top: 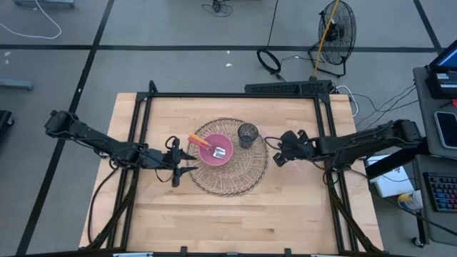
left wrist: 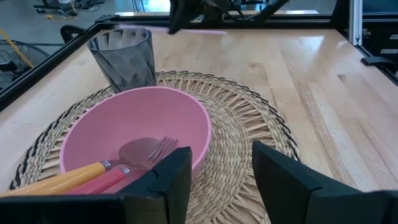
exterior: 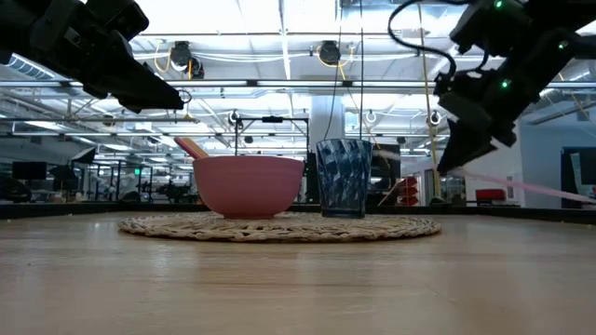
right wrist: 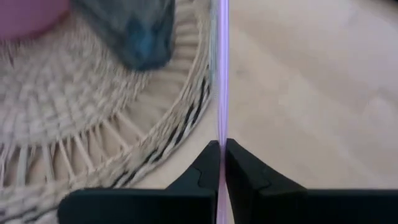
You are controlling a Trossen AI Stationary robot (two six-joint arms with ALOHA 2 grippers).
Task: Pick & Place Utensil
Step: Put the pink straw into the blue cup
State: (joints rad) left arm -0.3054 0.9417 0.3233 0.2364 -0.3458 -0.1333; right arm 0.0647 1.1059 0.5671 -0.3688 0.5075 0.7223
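A pink bowl [top: 216, 153] sits on a round woven mat [top: 235, 182]. Inside it lie an orange-handled utensil [left wrist: 68, 177] and a pink-handled one, a fork and a spoon head showing. A dark ribbed cup [top: 248, 133] stands on the mat beside the bowl. My left gripper [left wrist: 221, 168] is open, hovering at the mat's left edge [top: 187, 162] and facing the bowl. My right gripper [top: 275, 152] hangs at the mat's right edge, above the table, shut on a thin pale-pink utensil [exterior: 521, 184]. My right gripper pinches the thin pink utensil's shaft [right wrist: 221, 134] between its two fingers [right wrist: 239, 165]. The shaft runs along the fingers and sticks out ahead of their tips. The utensil is lifted clear of the table, nearly level, trailing toward the table's right [exterior: 549, 191].
A black frame [top: 228, 95] runs around the table's far and side edges. Bare wood lies to the near side of the mat [top: 235, 221] and to the right of it. Cables and a fan are on the floor beyond the far edge.
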